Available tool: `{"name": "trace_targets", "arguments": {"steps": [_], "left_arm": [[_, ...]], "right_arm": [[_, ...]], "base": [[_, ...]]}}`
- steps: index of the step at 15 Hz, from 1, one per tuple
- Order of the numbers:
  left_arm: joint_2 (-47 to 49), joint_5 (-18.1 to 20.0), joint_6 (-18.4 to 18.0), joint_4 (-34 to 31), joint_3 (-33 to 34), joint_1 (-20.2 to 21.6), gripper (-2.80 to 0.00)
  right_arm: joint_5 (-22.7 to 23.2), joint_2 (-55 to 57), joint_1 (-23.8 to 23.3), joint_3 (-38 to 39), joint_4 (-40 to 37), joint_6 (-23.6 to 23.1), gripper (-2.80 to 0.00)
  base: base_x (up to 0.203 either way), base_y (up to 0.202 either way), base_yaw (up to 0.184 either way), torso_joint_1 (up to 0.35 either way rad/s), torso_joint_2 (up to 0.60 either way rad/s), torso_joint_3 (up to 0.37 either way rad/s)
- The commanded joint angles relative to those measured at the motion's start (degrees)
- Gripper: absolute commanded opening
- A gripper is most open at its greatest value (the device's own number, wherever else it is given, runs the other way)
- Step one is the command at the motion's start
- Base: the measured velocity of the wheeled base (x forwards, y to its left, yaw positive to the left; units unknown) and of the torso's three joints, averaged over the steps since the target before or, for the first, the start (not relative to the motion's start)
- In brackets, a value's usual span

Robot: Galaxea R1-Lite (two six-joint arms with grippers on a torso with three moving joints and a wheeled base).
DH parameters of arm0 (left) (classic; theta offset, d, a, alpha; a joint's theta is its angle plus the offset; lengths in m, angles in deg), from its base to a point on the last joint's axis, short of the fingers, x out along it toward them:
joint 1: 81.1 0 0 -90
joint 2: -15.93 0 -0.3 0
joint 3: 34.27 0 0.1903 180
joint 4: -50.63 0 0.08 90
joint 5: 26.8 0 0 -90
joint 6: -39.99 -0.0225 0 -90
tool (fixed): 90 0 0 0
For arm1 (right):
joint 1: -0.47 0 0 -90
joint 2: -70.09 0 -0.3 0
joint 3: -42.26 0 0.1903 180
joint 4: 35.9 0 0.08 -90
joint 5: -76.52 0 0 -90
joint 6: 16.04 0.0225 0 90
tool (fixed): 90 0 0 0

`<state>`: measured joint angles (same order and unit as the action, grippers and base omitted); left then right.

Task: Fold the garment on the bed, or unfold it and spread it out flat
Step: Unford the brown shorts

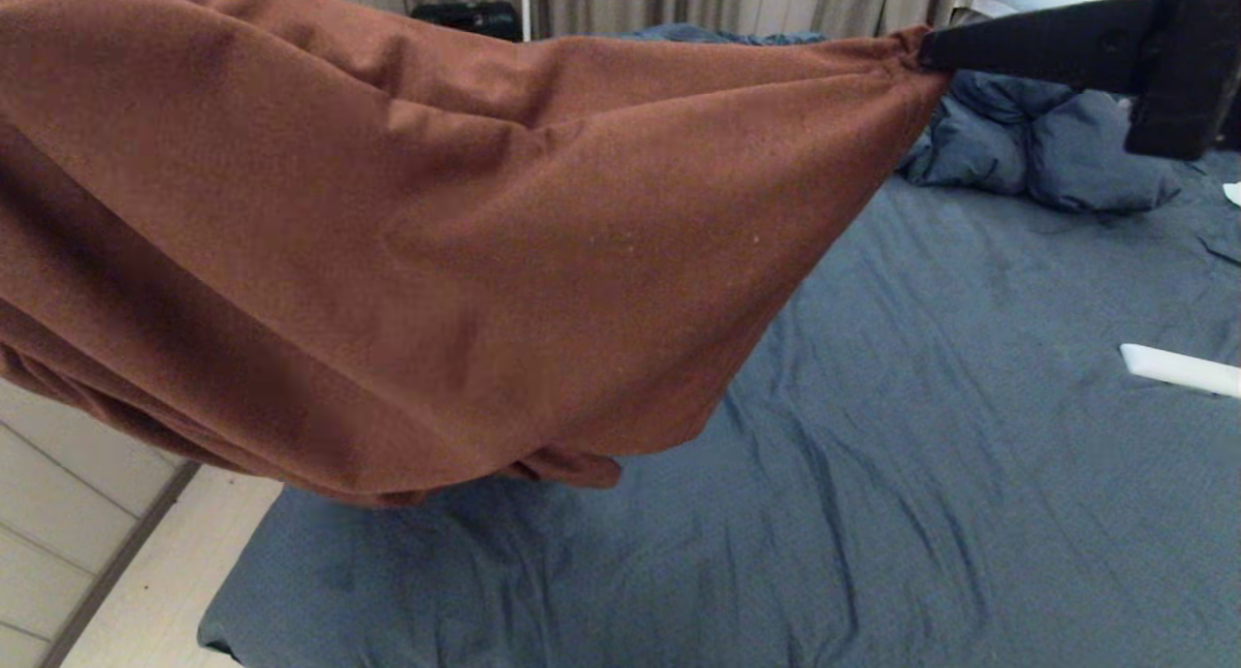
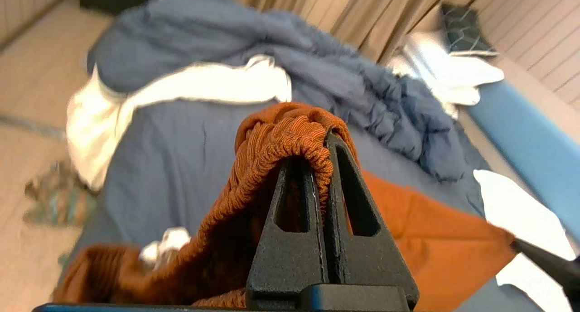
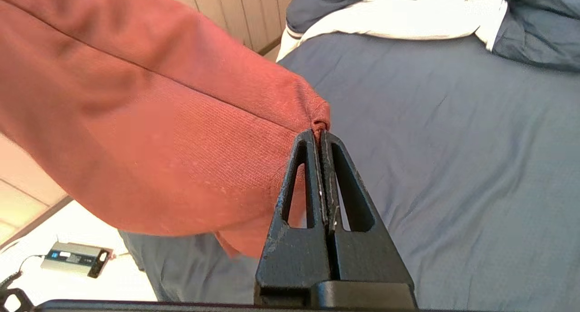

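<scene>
Now the shorts (image 1: 436, 261) hang stretched sideways above the bed (image 1: 921, 455), right tool (image 1: 926, 52) and left tool (image 2: 322, 142) each clenched on opposite ends.

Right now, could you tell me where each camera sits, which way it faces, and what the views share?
Head view: high on the robot, looking down across the bed; the right gripper shows, pinching the garment.
Left wrist view: behind the left gripper, shut on the waistband, facing the duvet.
Right wrist view: behind the right gripper, shut on a fabric edge, facing the sheet.
All views share the garment and bed.
</scene>
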<state>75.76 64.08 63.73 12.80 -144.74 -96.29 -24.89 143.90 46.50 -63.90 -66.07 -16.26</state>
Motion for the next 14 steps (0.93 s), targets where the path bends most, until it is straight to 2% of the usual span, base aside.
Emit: {"name": "trace_targets", "arguments": {"steps": [1,5,8,14], "left_arm": [[2.1,-0.1,-0.3,-0.2,-3.8,0.0,-2.8],[8.8,-0.3,-0.4,-1.0,-12.1,0.0,-2.8],[14.0,-0.4,-0.5,-2.3,-19.6,0.1,-2.8],[13.2,-0.4,-2.3,-3.7,-18.1,0.3,-2.8]], "right_arm": [[0.1,0.6,-0.3,0.4,0.0,0.1,-2.8],[0.1,2.5,-1.2,0.0,0.4,0.2,-2.8],[0.5,5.1,-4.7,-0.4,0.5,0.8,-2.8],[0.7,6.3,-3.0,-0.5,0.5,0.8,-2.8]], "base": [[0.0,0.0,0.0,0.0,0.0,0.0],[0.0,0.0,0.0,0.0,0.0,0.0],[0.0,0.0,0.0,0.0,0.0,0.0],[0.0,0.0,0.0,0.0,0.0,0.0]]}}
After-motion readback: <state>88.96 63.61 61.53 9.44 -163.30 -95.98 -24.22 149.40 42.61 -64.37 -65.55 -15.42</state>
